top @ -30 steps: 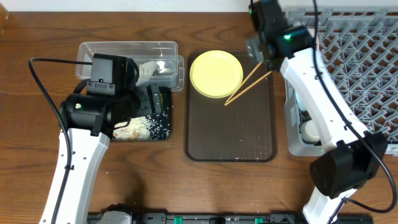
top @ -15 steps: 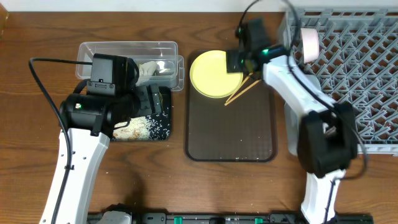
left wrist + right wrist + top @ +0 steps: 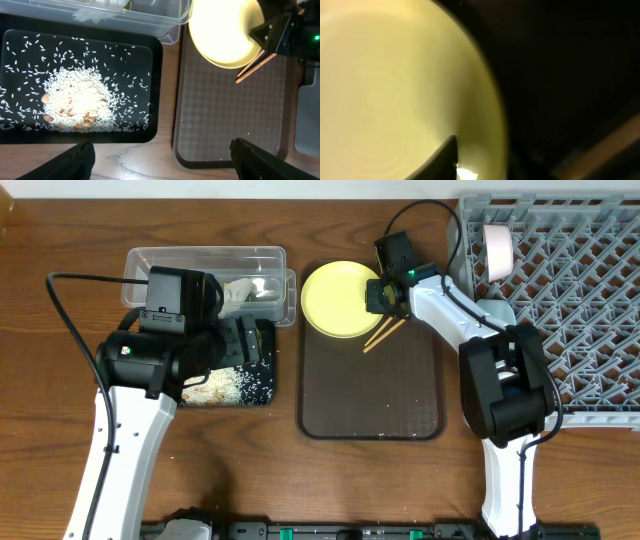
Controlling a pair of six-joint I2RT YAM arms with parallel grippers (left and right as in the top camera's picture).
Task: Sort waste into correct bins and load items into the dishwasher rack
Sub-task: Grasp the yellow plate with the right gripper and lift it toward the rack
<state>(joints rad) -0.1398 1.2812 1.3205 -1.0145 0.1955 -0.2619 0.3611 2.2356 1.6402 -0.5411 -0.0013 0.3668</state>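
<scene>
The yellow plate (image 3: 338, 300) (image 3: 225, 30) (image 3: 395, 75) lies at the far end of the brown serving tray (image 3: 370, 390). My right gripper (image 3: 381, 292) (image 3: 485, 155) is shut on the plate's right rim; one dark finger (image 3: 445, 160) lies on the inside of the plate, the other is hidden. Two chopsticks (image 3: 385, 332) (image 3: 255, 64) lie just right of the plate, beside that gripper. My left gripper (image 3: 240, 345) (image 3: 160, 160) hangs open and empty over the black tray (image 3: 262, 395) (image 3: 155, 90), which holds rice crumbs (image 3: 80, 100). Crumpled white paper (image 3: 240, 290) sits in the clear tub (image 3: 205, 260).
The grey dishwasher rack (image 3: 570, 300) fills the right side, with a small white cup (image 3: 498, 245) at its near-left corner. The right arm stretches from the table's front edge up along the rack's left wall. The clear tub stands behind the black tray, left of the serving tray.
My right gripper came from the rack side, dropped to the plate's right rim and closed on it. The plate shifted slightly left. The left arm has not moved.
</scene>
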